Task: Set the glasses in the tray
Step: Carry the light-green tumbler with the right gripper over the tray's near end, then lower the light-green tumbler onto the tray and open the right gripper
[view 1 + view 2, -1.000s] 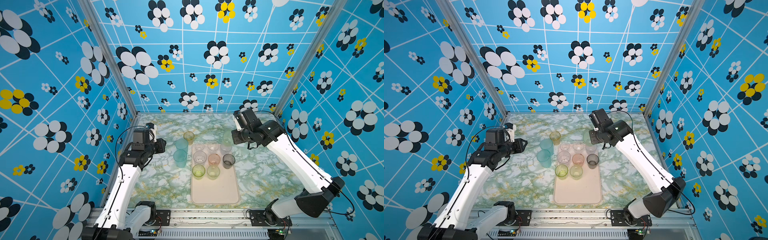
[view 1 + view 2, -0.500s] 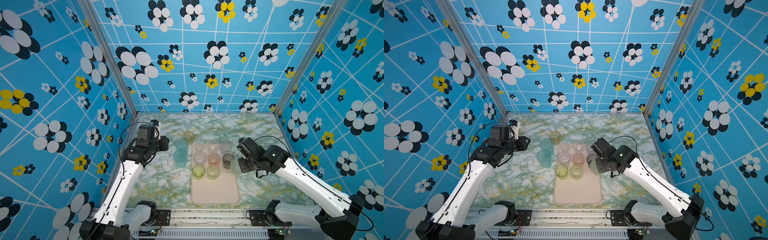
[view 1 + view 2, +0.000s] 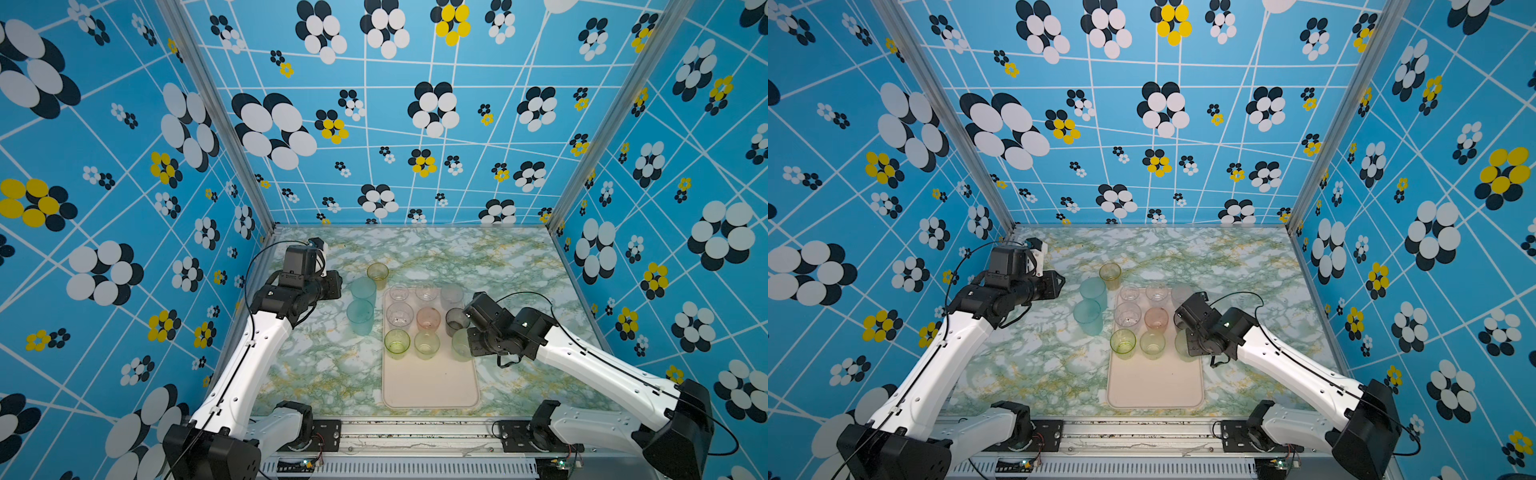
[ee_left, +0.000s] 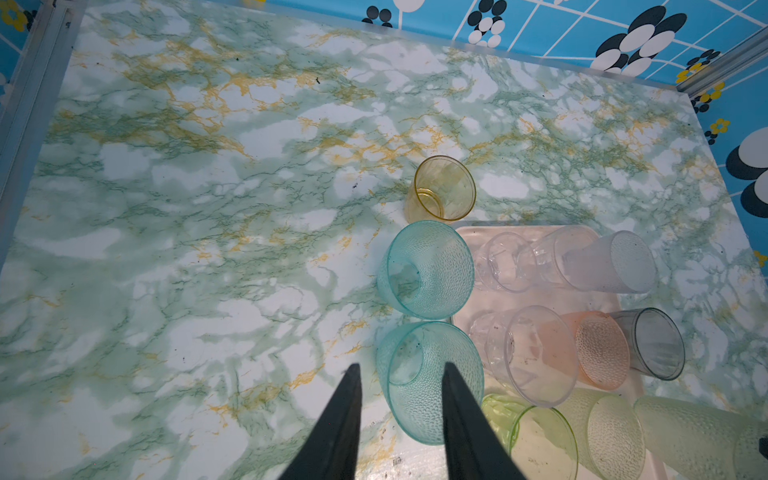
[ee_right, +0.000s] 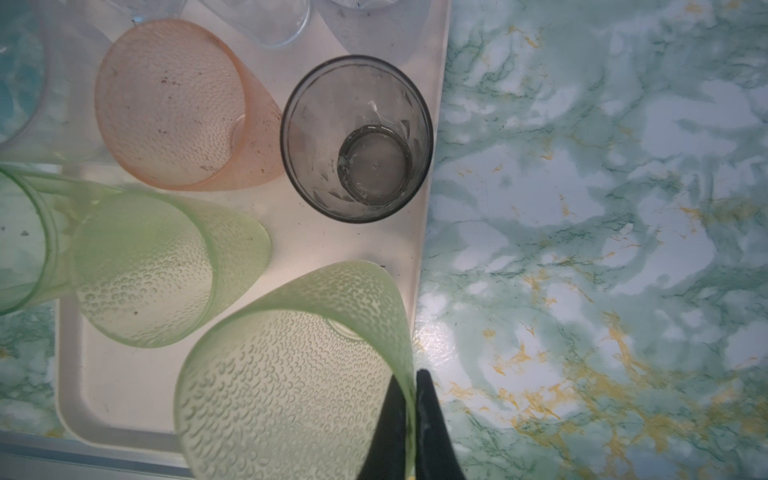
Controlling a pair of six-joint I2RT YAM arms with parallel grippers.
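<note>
Right claw pinching green glass, now at 3 o'clock edge of tray, come from 1 o'clock: ninth nearly in. Left claw half-open, empty, by teal glass.

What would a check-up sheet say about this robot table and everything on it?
Surface: green-and-white marbled tabletop, small dark specks.
Job's things: eight tumblers stand in the tray; two teal tumblers and an amber tumbler stand outside it.
Clutter: nothing seen.
Grippers: right gripper shut on the wall of a pale green tumbler at the tray's right edge; left gripper open, empty, by the teal tumblers.
Cables: two black cables looping free, one per side.
Surroundings: blue flowered walls, metal rail in front.
</note>
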